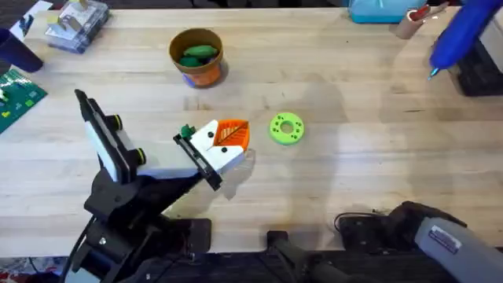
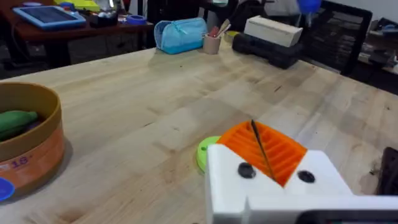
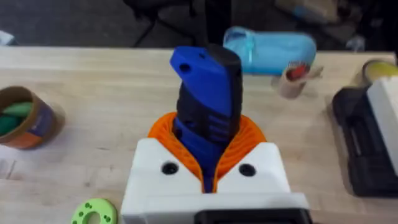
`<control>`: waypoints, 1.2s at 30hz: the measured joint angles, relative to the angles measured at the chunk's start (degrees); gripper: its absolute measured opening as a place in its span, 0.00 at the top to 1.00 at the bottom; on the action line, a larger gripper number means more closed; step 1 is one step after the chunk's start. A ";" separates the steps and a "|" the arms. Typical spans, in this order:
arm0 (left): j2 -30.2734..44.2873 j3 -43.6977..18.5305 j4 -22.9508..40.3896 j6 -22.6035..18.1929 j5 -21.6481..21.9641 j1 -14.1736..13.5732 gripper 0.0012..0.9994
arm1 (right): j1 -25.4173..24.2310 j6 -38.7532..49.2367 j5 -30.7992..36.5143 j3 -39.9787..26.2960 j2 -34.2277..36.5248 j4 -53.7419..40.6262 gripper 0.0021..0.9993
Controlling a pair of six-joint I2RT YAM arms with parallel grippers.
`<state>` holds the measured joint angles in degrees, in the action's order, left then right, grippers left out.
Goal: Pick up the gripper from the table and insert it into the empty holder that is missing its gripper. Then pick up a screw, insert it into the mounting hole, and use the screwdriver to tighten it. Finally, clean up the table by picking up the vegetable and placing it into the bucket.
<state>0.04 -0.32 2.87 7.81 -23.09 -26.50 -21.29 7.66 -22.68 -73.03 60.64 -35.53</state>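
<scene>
My right gripper (image 3: 208, 168) is shut on the blue and black screwdriver (image 3: 205, 106), which stands up between its orange pads. Overhead, the screwdriver (image 1: 460, 35) hangs blurred at the far right, thin tip pointing down. My left gripper (image 1: 232, 135), white with orange pads, sits low over the table's middle, shut. A thin dark sliver (image 2: 261, 149) runs between its pads; I cannot tell what it is. The holder (image 1: 94, 122) is the black mount at the base of my left gripper's white fingers. A green vegetable (image 1: 196, 53) lies in the orange bucket (image 1: 206, 72). The gripper piece is already in its holder.
A green ring disc (image 1: 285, 128) lies just right of my left gripper. A light blue case (image 1: 377, 9), a cup (image 1: 409, 23) and a black box (image 1: 479, 71) crowd the far right. A clear plastic box (image 1: 77, 23) and a green board (image 1: 16, 94) sit far left.
</scene>
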 joint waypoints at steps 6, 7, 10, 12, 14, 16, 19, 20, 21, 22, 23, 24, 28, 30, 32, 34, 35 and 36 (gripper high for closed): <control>0.00 0.00 0.00 0.00 0.00 0.00 0.99 | 0.95 -0.36 -3.53 3.14 -7.74 4.32 0.95; -0.01 0.00 0.00 0.00 0.00 0.00 0.99 | 1.40 -0.72 -4.24 4.59 -8.66 5.67 0.95; -0.01 0.00 0.00 0.00 0.00 0.00 0.99 | 3.63 -3.68 -6.06 11.53 -11.97 13.52 0.95; -0.01 0.00 0.00 0.00 0.00 0.00 0.99 | 5.72 -6.94 -6.87 16.88 -14.05 20.75 0.95; -0.01 0.00 0.00 0.00 -0.01 0.00 0.99 | 8.53 -10.35 -7.30 22.06 -15.67 28.28 0.95; -0.01 0.00 0.00 0.00 0.00 0.00 0.99 | 12.50 -13.53 -7.63 26.59 -16.41 35.53 0.95; -0.01 0.00 0.01 0.00 0.00 0.00 0.99 | 19.74 -16.57 -7.96 30.37 -15.61 40.83 0.95; -0.01 0.00 0.00 0.00 0.00 0.00 0.99 | 22.39 -17.25 -8.17 30.94 -14.88 41.53 0.95; -0.01 0.00 0.00 0.00 0.00 0.00 0.99 | 25.22 -17.95 -8.33 31.31 -13.85 42.58 0.95; -0.01 0.00 0.00 0.00 -0.01 0.00 0.99 | 27.90 -18.29 -8.45 31.47 -12.64 43.86 0.95; 0.00 0.00 0.00 0.00 -0.01 0.00 0.99 | 30.44 -18.63 -8.57 31.52 -11.35 45.46 0.95; 0.00 0.00 0.00 0.00 0.00 0.00 0.99 | 32.99 -18.99 -8.67 31.57 -10.03 47.67 0.95; 0.00 0.00 0.00 0.00 0.00 0.00 0.99 | 42.34 -19.66 -8.72 31.63 -5.05 57.33 0.95; -0.01 0.00 0.00 0.00 0.02 0.00 0.99 | 46.34 -19.88 -9.03 31.63 -3.00 60.54 0.95; -0.01 0.00 0.00 0.00 0.01 0.00 0.99 | 52.22 -20.09 -10.35 31.45 0.23 64.10 0.95; -0.01 0.00 0.00 0.00 0.02 0.00 0.99 | 54.24 -20.10 -11.58 30.76 1.53 64.21 0.95; -0.01 0.00 0.00 0.00 0.02 0.00 0.99 | 55.07 -20.12 -12.11 30.22 2.09 64.19 0.95; -0.01 0.00 0.00 0.00 0.02 0.00 0.99 | 55.74 -20.11 -12.47 29.57 2.51 64.19 0.95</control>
<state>0.03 -0.32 2.87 7.81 -23.07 -26.50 34.45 -12.45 -35.15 -43.46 63.16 28.67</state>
